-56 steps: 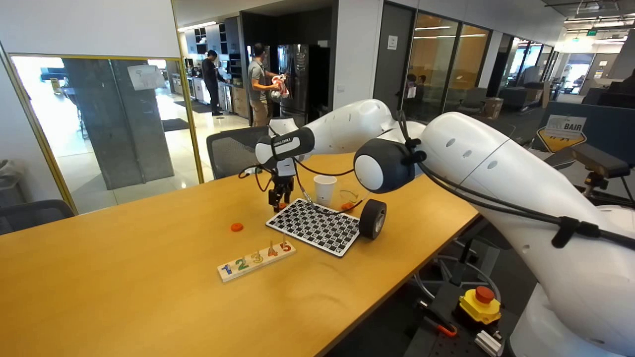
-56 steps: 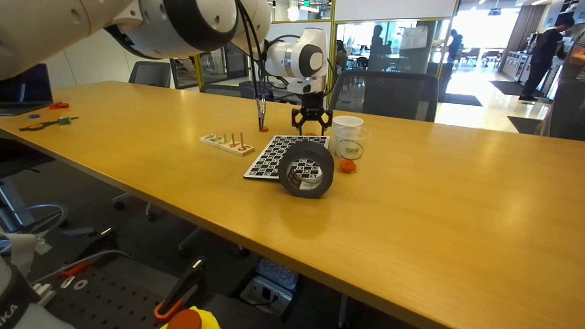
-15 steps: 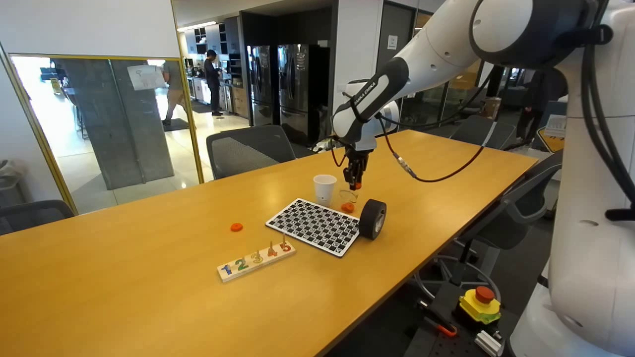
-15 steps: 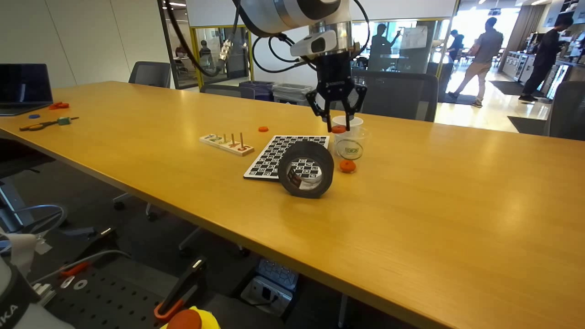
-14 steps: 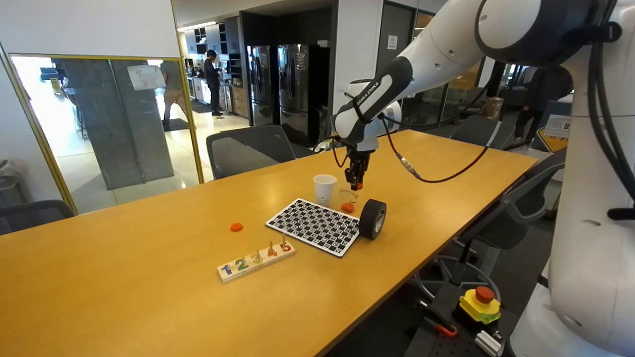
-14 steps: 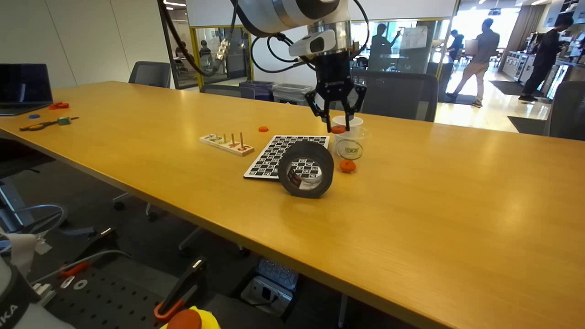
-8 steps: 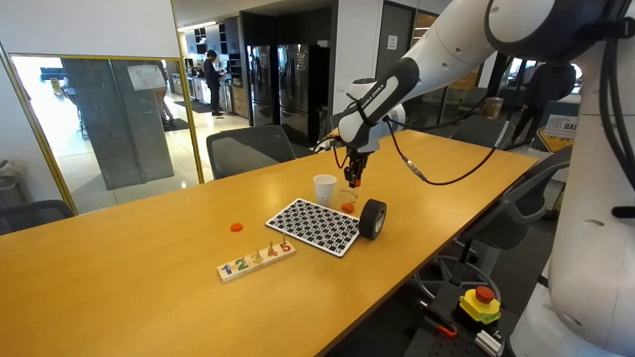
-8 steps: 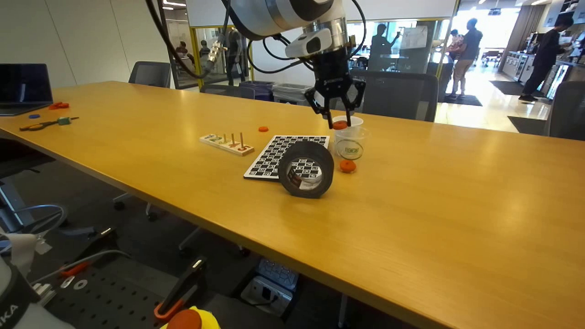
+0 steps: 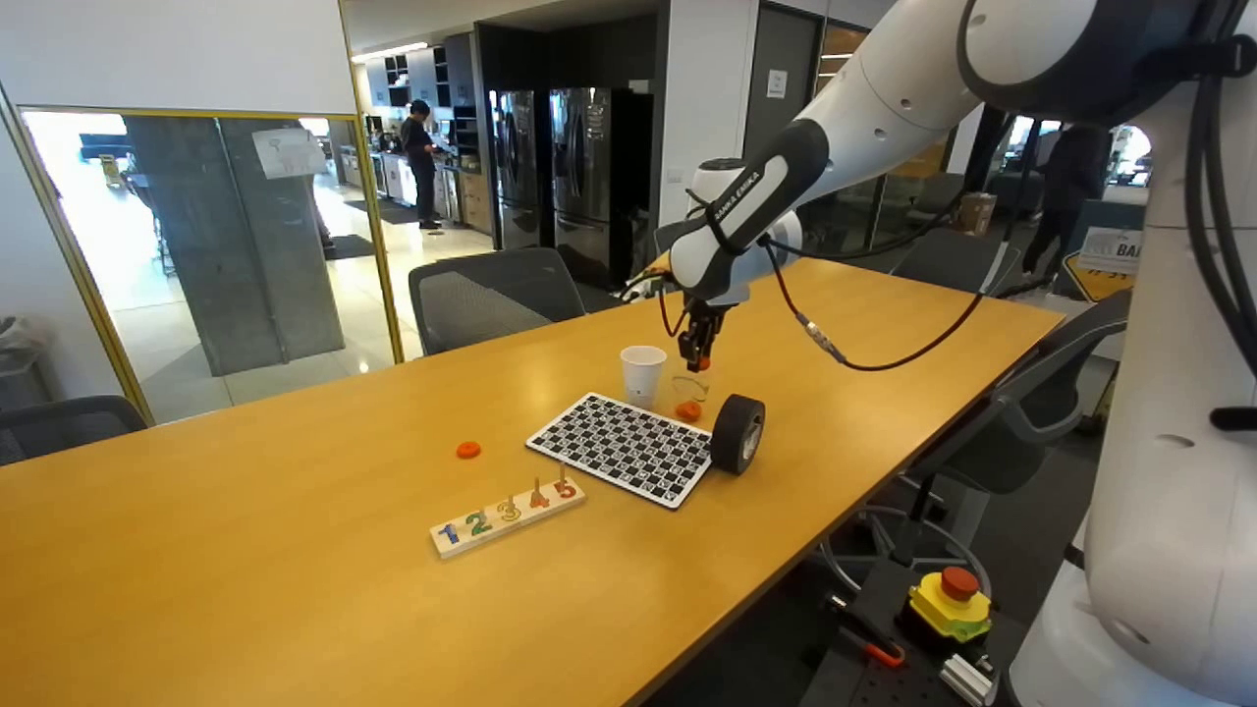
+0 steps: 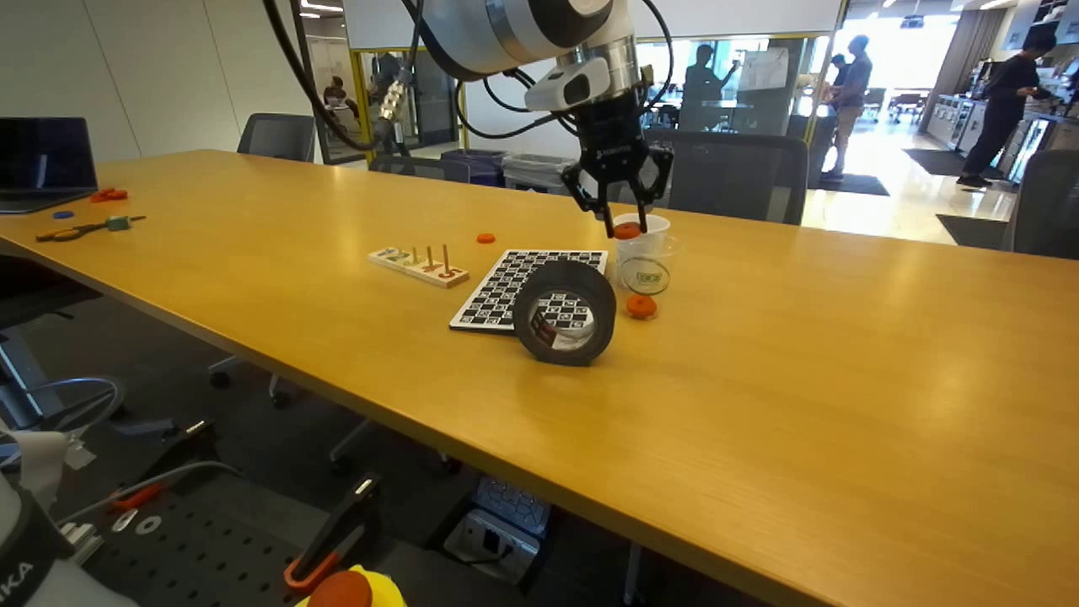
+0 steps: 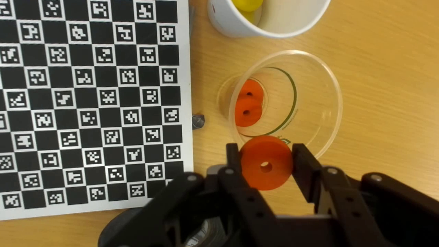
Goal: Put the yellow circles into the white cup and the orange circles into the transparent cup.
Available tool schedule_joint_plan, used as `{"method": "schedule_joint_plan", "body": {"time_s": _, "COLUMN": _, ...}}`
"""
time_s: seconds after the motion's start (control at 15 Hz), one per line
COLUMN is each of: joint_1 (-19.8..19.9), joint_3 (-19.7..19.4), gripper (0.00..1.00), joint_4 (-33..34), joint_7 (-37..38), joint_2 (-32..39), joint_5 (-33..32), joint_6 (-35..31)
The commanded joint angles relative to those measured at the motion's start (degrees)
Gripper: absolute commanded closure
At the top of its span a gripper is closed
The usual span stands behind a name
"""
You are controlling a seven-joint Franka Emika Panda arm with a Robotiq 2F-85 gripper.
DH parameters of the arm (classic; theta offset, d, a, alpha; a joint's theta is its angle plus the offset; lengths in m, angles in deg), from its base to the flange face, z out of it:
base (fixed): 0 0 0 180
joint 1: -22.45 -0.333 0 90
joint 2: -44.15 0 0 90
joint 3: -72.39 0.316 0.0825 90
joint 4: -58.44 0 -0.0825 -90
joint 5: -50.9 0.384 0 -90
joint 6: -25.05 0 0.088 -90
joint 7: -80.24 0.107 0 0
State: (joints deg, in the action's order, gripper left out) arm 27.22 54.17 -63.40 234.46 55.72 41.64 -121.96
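A long, light-brown wooden counter [image 10: 801, 379] crosses the room; black mesh chairs [image 10: 733, 181] stand along its far edge. The black two-finger hand [image 10: 626, 229] grips an orange, round, pierced disc [image 11: 266, 152] above the counter, near the rim of the clear plastic cup [image 11: 315, 103]. This cup contains two orange discs [image 11: 253, 108]; the adjacent round white cup [image 9: 642, 373] contains yellow discs [image 11: 247, 4]. Broad counter surface separates both cups from the near edge.

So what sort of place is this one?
Likely an office or lab with a kitchen area: a long table with a laptop on it, mesh-backed chairs along it, and what look like fridges in the background.
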Motion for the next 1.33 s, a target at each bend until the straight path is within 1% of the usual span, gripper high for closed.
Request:
{"method": "schedule_joint_plan", "body": {"time_s": 0.0, "joint_1": 1.5, "joint_3": 1.0, "gripper": 0.77, "joint_4": 0.0, "joint_7": -1.2, "joint_2": 0.1, "joint_5": 0.9, "joint_6": -2.3}}
{"method": "schedule_joint_plan", "body": {"time_s": 0.53, "joint_1": 2.5, "joint_3": 1.3, "gripper": 0.77, "joint_4": 1.6, "joint_7": -3.8, "joint_2": 2.1, "joint_5": 3.4, "joint_6": -4.4}}
{"method": "schedule_joint_plan", "body": {"time_s": 0.6, "joint_1": 2.6, "joint_3": 1.5, "gripper": 0.34, "joint_4": 1.6, "joint_7": -4.3, "joint_2": 2.3, "joint_5": 4.1, "joint_6": -5.3}}
{"method": "schedule_joint_plan", "body": {"time_s": 0.67, "joint_1": 2.7, "joint_3": 1.6, "gripper": 0.32, "joint_4": 1.6, "joint_7": -5.1, "joint_2": 2.5, "joint_5": 4.7, "joint_6": -5.7}}
{"method": "schedule_joint_plan", "body": {"time_s": 0.73, "joint_1": 2.7, "joint_3": 1.5, "gripper": 0.27, "joint_4": 1.7, "joint_7": -5.5, "joint_2": 2.7, "joint_5": 5.1, "joint_6": -6.1}}
{"method": "schedule_joint_plan", "body": {"time_s": 0.93, "joint_1": 2.4, "joint_3": 1.3, "gripper": 0.05, "joint_4": 1.7, "joint_7": -6.4, "joint_2": 2.8, "joint_5": 5.5, "joint_6": -7.1}}
{"method": "schedule_joint_plan", "body": {"time_s": 1.0, "joint_1": 1.8, "joint_3": 1.1, "gripper": 0.00, "joint_4": 0.8, "joint_7": -6.4, "joint_2": 1.9, "joint_5": 4.5, "joint_6": -8.2}}
{"method": "schedule_joint_plan", "body": {"time_s": 1.07, "joint_1": 1.0, "joint_3": 0.7, "gripper": 0.00, "joint_4": 0.0, "joint_7": -6.0, "joint_2": 0.8, "joint_5": 3.0, "joint_6": -9.2}}
{"method": "schedule_joint_plan", "body": {"time_s": 1.13, "joint_1": -0.7, "joint_3": 0.0, "gripper": 0.00, "joint_4": -0.9, "joint_7": -5.2, "joint_2": -0.7, "joint_5": -0.5, "joint_6": -9.6}}
{"method": "schedule_joint_plan", "body": {"time_s": 1.2, "joint_1": -2.3, "joint_3": -0.7, "gripper": 0.00, "joint_4": -1.0, "joint_7": -4.3, "joint_2": -1.6, "joint_5": -4.5, "joint_6": -9.1}}
{"method": "schedule_joint_plan", "body": {"time_s": 1.27, "joint_1": -3.5, "joint_3": -0.2, "gripper": 0.00, "joint_4": -1.0, "joint_7": -4.3, "joint_2": -2.8, "joint_5": -7.5, "joint_6": -7.9}}
